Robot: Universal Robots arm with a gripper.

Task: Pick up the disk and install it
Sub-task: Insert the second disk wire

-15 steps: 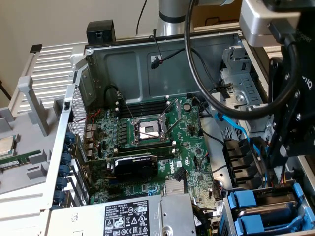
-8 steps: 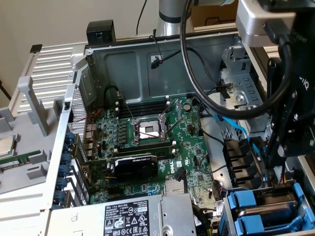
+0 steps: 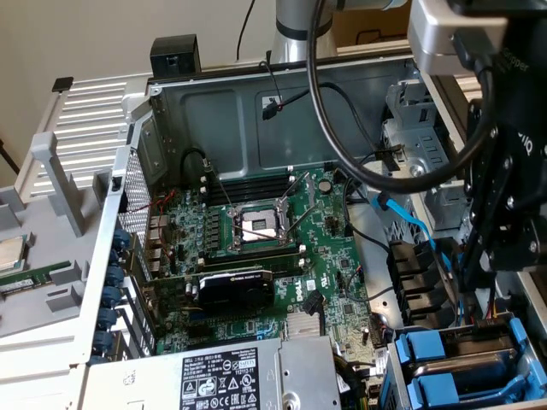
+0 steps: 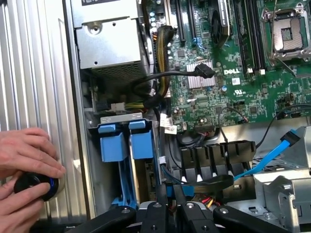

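While a person's hands (image 4: 24,160) hold a small round black knob (image 4: 36,187) nearby, thick black cables (image 3: 342,145) cross the green circuit board (image 4: 233,82). The black claw (image 4: 171,204), fingers pinched nearly together, hangs near two blue-railed metal trays (image 4: 127,145) in their slot; which one holds the disk is unclear.

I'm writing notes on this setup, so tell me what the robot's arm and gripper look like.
The arm is a silver-grey metal tube, rising behind the computer case. The gripper is black, with several slim black link bars joined by round silver pins. Its body in the exterior view is a bulky black block under a light grey housing. A thick black cable loops from arm to gripper.
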